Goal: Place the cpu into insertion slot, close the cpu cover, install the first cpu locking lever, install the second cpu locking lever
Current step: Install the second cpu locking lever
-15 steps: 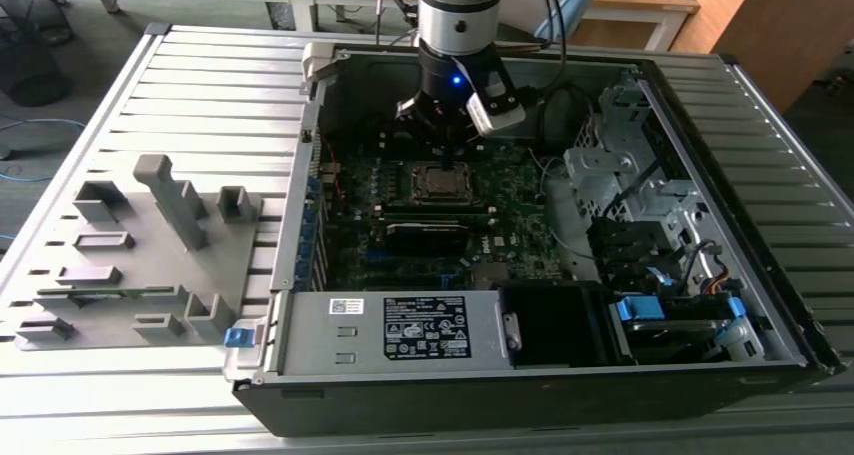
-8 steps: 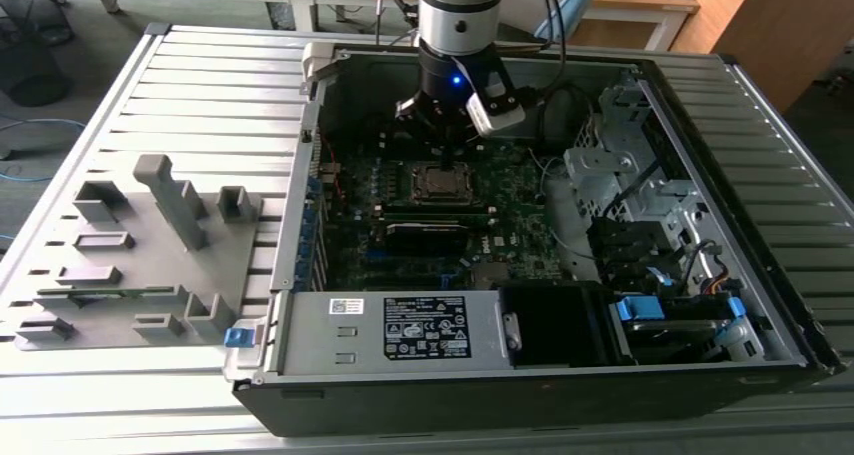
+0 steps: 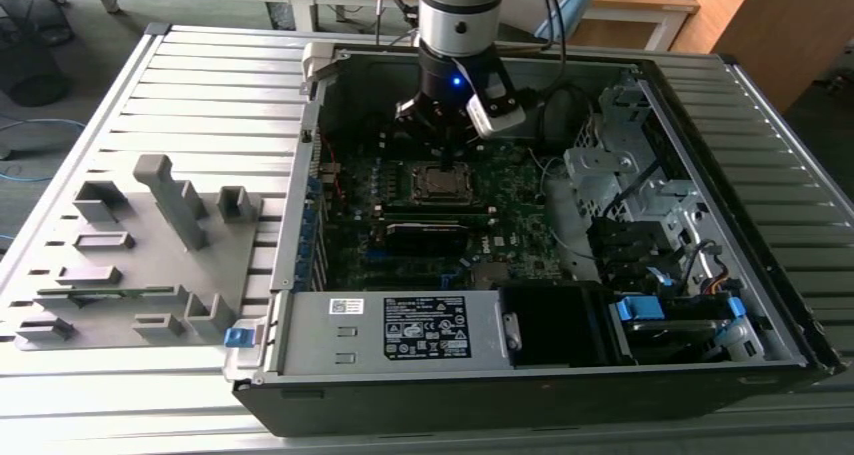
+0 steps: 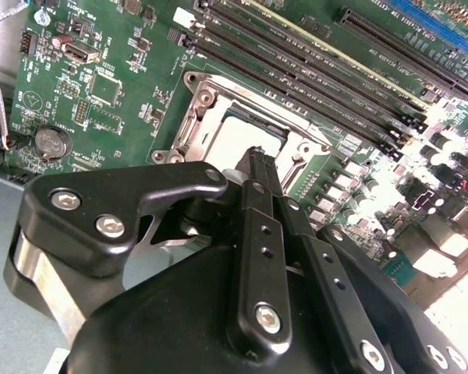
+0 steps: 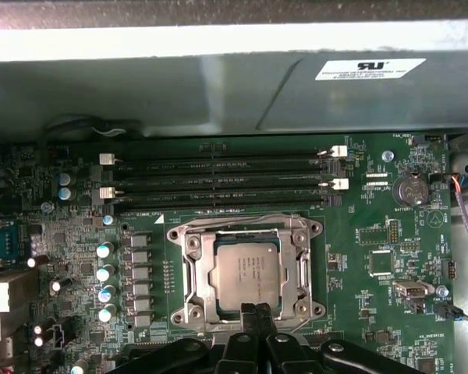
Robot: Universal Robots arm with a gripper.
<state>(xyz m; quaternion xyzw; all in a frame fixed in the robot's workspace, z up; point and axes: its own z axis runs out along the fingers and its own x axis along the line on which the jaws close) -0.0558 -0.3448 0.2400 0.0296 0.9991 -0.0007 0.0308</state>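
- On the exterior view's left, a grey fixture tray [image 3: 134, 265] with upright blocks lies on the slatted surface [image 3: 227, 85] beside the open computer case [image 3: 747, 275]. No task part is seen on it.
- At the centre of the case, the cpu [image 5: 244, 274] sits seated in the insertion slot [image 5: 189, 273] on the green motherboard [image 5: 359, 257]. Placement is judged done.
- Around the chip, the cpu cover [image 5: 245, 228] lies flat and frames its silver top. Closing is judged done.
- Along the socket edges, thin wire levers are visible. Whether either is latched cannot be told, so both lever steps are counted as open.
- Just at the far edge of the socket, the gripper [image 5: 257, 312] stands over the cover rim, its jaws pressed together and holding nothing.
- On the exterior view's right, drive bays and cabling [image 3: 667, 265] fill the case, apart from the work.
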